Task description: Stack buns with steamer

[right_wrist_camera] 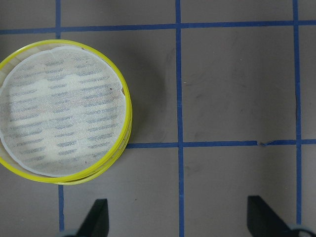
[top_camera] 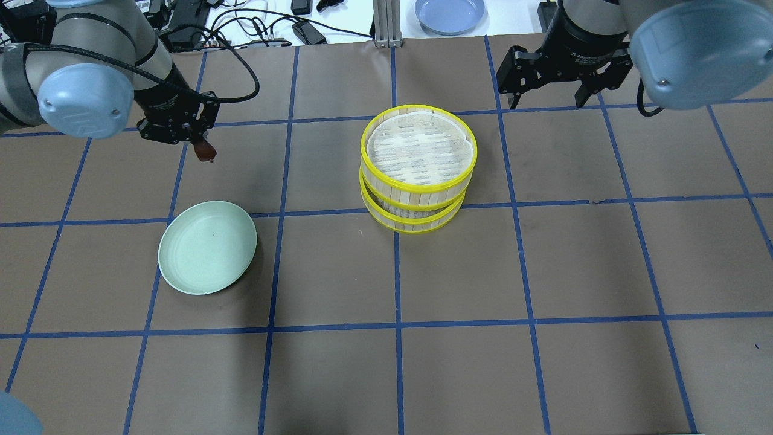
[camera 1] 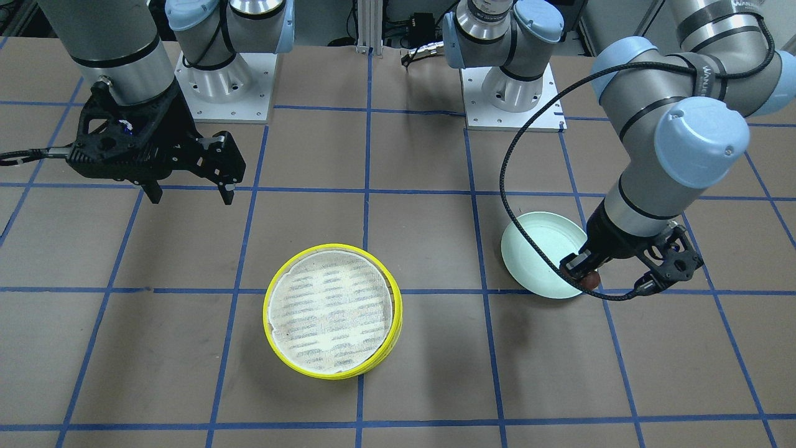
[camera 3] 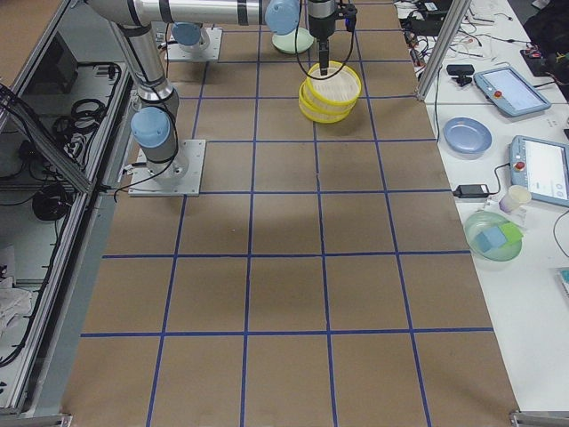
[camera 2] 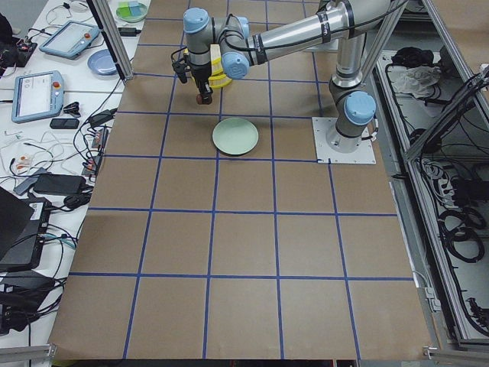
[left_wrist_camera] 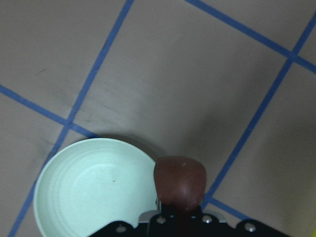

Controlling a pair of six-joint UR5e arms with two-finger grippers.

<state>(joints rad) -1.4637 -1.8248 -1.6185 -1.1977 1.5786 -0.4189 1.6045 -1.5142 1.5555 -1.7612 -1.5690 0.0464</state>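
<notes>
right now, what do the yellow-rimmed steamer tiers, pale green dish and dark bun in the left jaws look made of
Yellow-rimmed steamer tiers: pale slatted walls, likely bamboo or wood; bright rims maybe plastic.
White mesh liner: likely woven cloth.
Pale green round dish: probably matte plastic, moulded rings.
Dark reddish-brown rounded bun: smooth, slight sheen; perhaps rubbery toy.

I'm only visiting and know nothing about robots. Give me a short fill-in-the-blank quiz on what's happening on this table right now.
1. The left gripper has its jaws ____ on the reddish-brown bun.
2. The steamer stands as ____ tiers, one stacked on the other.
3. The pale green dish is ____.
4. The right gripper hangs above the table with its jaws ____.

Missing words: shut; two; empty; open.
</notes>
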